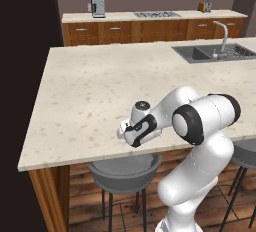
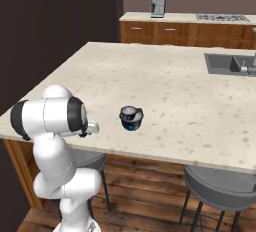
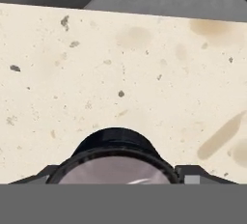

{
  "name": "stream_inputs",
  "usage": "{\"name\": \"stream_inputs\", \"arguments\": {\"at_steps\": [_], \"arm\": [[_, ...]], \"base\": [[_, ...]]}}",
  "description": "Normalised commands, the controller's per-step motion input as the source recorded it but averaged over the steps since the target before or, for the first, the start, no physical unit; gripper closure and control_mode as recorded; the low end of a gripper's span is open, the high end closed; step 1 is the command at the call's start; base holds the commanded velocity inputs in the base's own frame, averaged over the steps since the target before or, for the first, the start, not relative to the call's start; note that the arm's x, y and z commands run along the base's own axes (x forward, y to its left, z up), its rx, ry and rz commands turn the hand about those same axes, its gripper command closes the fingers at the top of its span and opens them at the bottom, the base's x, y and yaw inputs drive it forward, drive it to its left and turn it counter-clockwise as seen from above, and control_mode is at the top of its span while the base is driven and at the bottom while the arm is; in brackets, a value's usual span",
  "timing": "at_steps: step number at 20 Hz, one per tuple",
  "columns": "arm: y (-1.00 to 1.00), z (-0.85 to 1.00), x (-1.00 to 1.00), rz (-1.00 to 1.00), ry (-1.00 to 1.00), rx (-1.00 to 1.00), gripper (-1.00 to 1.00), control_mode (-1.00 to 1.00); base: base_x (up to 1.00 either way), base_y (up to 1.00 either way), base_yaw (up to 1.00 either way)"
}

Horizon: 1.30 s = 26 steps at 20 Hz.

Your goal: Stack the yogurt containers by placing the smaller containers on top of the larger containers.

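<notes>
Speckled cream surface carries dark navy yogurt cups with pale tops near its front edge. From the hand view the pincer sits directly over one, a fingertip on each side; whether they grip it, I cannot tell.

Glossy white rounded arm, black joint bands, dark fingers, apparently cable-free.
</notes>
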Motion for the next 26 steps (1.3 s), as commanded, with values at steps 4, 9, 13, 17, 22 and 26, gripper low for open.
{"name": "stream_inputs", "arguments": {"at_steps": [4, 9, 13, 17, 22, 26], "arm": [[0.01, -0.07, 0.00, -0.04, 0.00, -0.01, 1.00, -1.00], [-0.01, -0.04, 0.00, -0.04, 0.00, 0.00, 1.00, -1.00], [-0.11, 0.27, 0.00, -0.04, -0.07, 0.00, 1.00, -1.00], [-0.17, 0.58, 0.00, -0.03, -0.08, 0.01, 1.00, -1.00], [-0.23, 0.65, 0.00, -0.03, -0.01, 0.01, 1.00, -1.00], [-0.31, 0.62, 0.00, -0.07, 0.00, 0.00, 1.00, -1.00]], "base": [[0.00, 0.00, 0.00], [0.00, 0.00, 0.00], [0.00, 0.00, 0.00], [0.00, 0.00, 0.00], [0.00, 0.00, 0.00], [0.00, 0.00, 0.00]]}}
